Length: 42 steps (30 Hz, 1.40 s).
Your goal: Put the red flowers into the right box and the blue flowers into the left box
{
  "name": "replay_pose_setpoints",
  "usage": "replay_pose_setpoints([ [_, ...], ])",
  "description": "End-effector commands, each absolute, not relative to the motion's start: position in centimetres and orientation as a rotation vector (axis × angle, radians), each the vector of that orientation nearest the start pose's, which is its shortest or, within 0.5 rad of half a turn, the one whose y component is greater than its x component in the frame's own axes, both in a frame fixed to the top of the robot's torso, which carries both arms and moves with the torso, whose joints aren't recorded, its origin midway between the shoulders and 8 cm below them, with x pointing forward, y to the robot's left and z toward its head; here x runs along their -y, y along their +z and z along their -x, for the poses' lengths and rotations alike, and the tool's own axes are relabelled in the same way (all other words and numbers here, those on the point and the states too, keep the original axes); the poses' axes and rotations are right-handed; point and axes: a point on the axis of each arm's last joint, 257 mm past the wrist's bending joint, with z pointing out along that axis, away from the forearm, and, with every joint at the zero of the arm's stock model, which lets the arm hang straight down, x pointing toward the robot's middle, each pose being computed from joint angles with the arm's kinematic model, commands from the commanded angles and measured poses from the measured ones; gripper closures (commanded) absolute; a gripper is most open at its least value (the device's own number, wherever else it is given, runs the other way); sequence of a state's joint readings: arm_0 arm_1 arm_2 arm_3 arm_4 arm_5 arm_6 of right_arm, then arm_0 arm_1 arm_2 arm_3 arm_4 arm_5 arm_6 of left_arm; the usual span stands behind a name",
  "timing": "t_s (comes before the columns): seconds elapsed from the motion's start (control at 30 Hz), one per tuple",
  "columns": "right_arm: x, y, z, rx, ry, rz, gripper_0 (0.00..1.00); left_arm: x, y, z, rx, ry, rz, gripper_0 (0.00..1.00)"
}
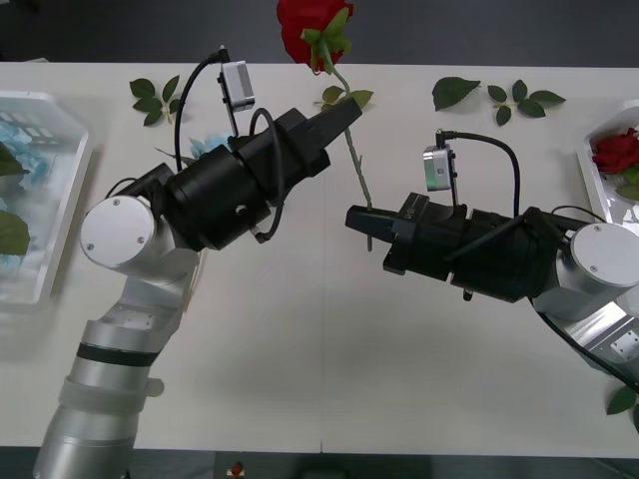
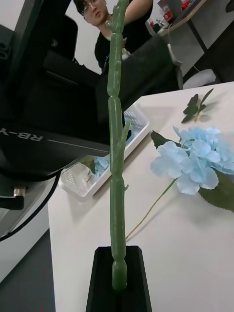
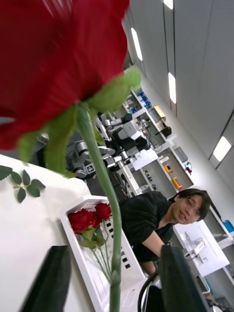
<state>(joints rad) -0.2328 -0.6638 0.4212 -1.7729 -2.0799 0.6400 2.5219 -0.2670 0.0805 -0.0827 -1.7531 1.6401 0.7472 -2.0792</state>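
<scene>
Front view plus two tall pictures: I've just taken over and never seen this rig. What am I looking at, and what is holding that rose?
The front view looks down from above the robot's two black arms onto a white table. The tall pictures come from a camera on each wrist. The right gripper is shut on the lower stem of a red flower, held up off the table. The left gripper is open around the stem higher up. A blue flower lies on the table. The left box and the right box sit at the table's ends. Loose leaf sprigs lie along the far edge.
</scene>
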Motion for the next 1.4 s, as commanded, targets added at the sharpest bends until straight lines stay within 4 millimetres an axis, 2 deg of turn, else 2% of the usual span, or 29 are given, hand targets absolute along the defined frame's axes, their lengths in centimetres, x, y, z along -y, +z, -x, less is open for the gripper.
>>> replay_pose_setpoints([
  [0.03,2.2,-12.6,-42.0,-1.605,1.197,0.660,1.00,-2.1,-4.8,-47.2,-1.543,-1.420,-0.262,0.00],
  [0.1,3.2,-13.0,-42.2,-1.626,1.169,0.675,1.00,-4.7,-7.0,-46.5,-1.630,-1.385,-0.314,0.00],
  [0.17,4.1,-13.2,-42.5,-1.645,1.145,0.689,1.00,-6.5,-8.3,-46.1,-1.688,-1.348,-0.344,0.00],
  [0.23,6.3,-13.9,-42.9,-1.694,1.092,0.707,1.00,-9.3,-9.9,-45.7,-1.770,-1.278,-0.392,0.00],
  [0.37,12.2,-15.3,-43.8,-1.859,0.980,0.706,1.00,-14.8,-12.0,-45.8,-1.912,-1.128,-0.454,0.00],
  [0.47,18.0,-16.0,-44.8,-1.995,0.866,0.652,1.00,-18.5,-12.9,-46.6,-1.990,-1.049,-0.462,0.00],
  [0.5,20.6,-16.2,-45.3,-2.048,0.812,0.623,1.00,-20.1,-13.2,-47.1,-2.022,-1.005,-0.467,0.00],
  [0.57,23.6,-16.4,-45.8,-2.103,0.745,0.595,1.00,-22.1,-13.9,-48.0,-2.068,-0.937,-0.477,0.00],
  [0.6,26.6,-16.4,-46.2,-2.153,0.682,0.559,1.00,-24.0,-14.7,-48.8,-2.122,-0.847,-0.502,0.00],
  [0.67,29.9,-16.3,-46.8,-2.193,0.605,0.518,1.00,-25.9,-15.8,-49.8,-2.182,-0.727,-0.535,0.00],
  [0.77,37.8,-15.9,-47.7,-2.276,0.429,0.413,1.00,-29.1,-17.6,-52.3,-2.255,-0.488,-0.551,0.00],
  [0.8,39.7,-15.9,-47.8,-2.292,0.387,0.390,1.00,-29.7,-18.0,-53.0,-2.268,-0.442,-0.536,0.00],
  [0.83,40.9,-15.8,-47.9,-2.300,0.359,0.376,1.00,-30.0,-18.4,-53.3,-2.279,-0.426,-0.518,0.00],
  [0.9,44.9,-16.0,-47.9,-2.333,0.267,0.332,1.00,-30.2,-19.0,-54.6,-2.303,-0.393,-0.455,0.00],
  [1.07,53.3,-15.6,-47.8,-2.358,0.106,0.177,1.00,-28.5,-20.2,-57.0,-2.326,-0.318,-0.377,0.00],
  [1.1,54.3,-15.5,-47.7,-2.359,0.089,0.159,1.00,-28.3,-20.2,-57.2,-2.326,-0.308,-0.370,0.00],
  [1.17,57.5,-15.4,-47.2,-2.362,0.037,0.094,1.00,-27.3,-20.8,-57.8,-2.327,-0.271,-0.372,0.00],
  [1.3,61.6,-15.2,-46.2,-2.366,-0.034,0.012,1.00,-26.3,-22.2,-58.3,-2.335,-0.224,-0.362,0.00],
  [1.4,63.8,-15.9,-45.4,-2.375,-0.069,-0.042,1.00,-25.7,-23.0,-58.5,-2.337,-0.186,-0.361,0.00],
])
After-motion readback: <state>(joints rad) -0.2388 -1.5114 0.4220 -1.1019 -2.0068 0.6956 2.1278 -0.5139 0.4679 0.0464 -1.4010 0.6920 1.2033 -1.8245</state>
